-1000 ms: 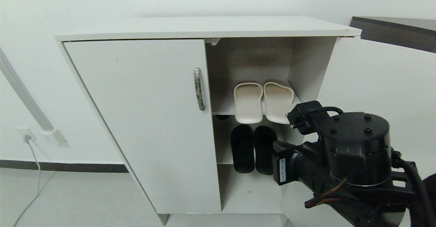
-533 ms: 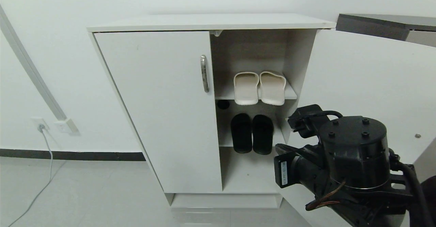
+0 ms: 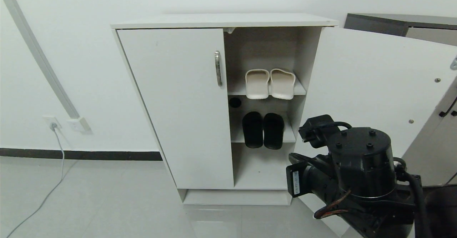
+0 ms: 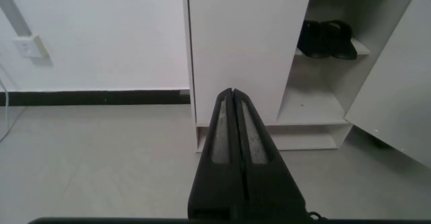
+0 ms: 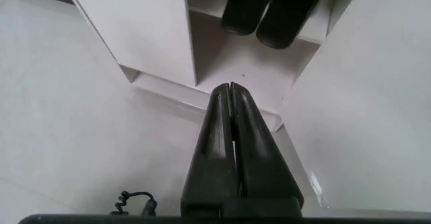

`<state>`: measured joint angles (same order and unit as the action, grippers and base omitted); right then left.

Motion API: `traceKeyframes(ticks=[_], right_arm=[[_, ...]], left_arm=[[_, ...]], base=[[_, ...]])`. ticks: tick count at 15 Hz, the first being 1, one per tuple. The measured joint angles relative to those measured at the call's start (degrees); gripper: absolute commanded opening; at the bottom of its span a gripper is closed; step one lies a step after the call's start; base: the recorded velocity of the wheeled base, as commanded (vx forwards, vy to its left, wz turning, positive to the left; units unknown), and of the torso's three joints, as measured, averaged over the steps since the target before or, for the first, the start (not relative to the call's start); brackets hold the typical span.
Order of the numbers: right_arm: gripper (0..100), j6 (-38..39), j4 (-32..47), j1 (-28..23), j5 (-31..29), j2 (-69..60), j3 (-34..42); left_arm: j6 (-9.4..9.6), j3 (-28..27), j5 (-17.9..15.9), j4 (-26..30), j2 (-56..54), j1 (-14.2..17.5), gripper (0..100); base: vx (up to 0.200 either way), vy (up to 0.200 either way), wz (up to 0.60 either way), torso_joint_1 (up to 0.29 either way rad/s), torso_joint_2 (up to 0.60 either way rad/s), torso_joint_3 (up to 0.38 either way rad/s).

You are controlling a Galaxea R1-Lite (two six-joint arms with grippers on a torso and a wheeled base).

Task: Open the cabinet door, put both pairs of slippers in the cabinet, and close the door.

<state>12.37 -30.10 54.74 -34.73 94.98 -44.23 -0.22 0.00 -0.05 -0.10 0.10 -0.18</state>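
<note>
The white cabinet (image 3: 225,20) stands against the wall. Its left door (image 3: 178,105) is closed, with a metal handle (image 3: 217,68). Its right door (image 3: 375,88) is swung wide open to the right. A pair of white slippers (image 3: 269,83) lies on the upper shelf, and a pair of black slippers (image 3: 263,129) on the shelf below. The black slippers (image 5: 269,9) also lie beyond my right gripper (image 5: 231,89), which is shut on nothing, low before the cabinet's foot. My right arm (image 3: 350,170) is beside the open door. My left gripper (image 4: 231,97) is shut and empty, above the floor facing the closed door (image 4: 236,35).
A wall socket with a cable (image 3: 53,125) and a slanted grey conduit (image 3: 35,48) are on the wall to the left. A dark-topped piece of furniture (image 3: 392,21) stands behind the open door. The tiled floor (image 3: 107,202) in front of the cabinet is open.
The whole head picture has shifted: the camera has drawn back, so the cabinet looks smaller and farther. The slippers and doors stand as before.
</note>
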Motion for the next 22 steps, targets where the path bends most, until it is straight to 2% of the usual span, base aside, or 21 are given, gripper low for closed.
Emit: traceKeyframes(ticks=[15, 19, 22], right_arm=[[0, -0.63, -1.29, 0.04, -0.09, 0.52, 0.82], [0, -0.69, -1.18, 0.15, -0.11, 0.63, 0.54], [0, -0.69, -1.27, 0.22, -0.13, 0.74, 0.63]], left_arm=[[-0.02, 0.0, 0.05, 0.02, 0.0, 0.0, 0], [0.0, 0.02, 0.05, 0.15, 0.0, -0.04, 0], [-0.02, -0.02, 0.05, -0.01, 0.0, 0.02, 0]], base=[[0.0, 0.0, 0.0, 0.0, 0.0, 0.0], [0.0, 0.0, 0.0, 0.012, -0.17, -0.284], [0.0, 0.0, 0.0, 0.043, -0.53, -0.367]])
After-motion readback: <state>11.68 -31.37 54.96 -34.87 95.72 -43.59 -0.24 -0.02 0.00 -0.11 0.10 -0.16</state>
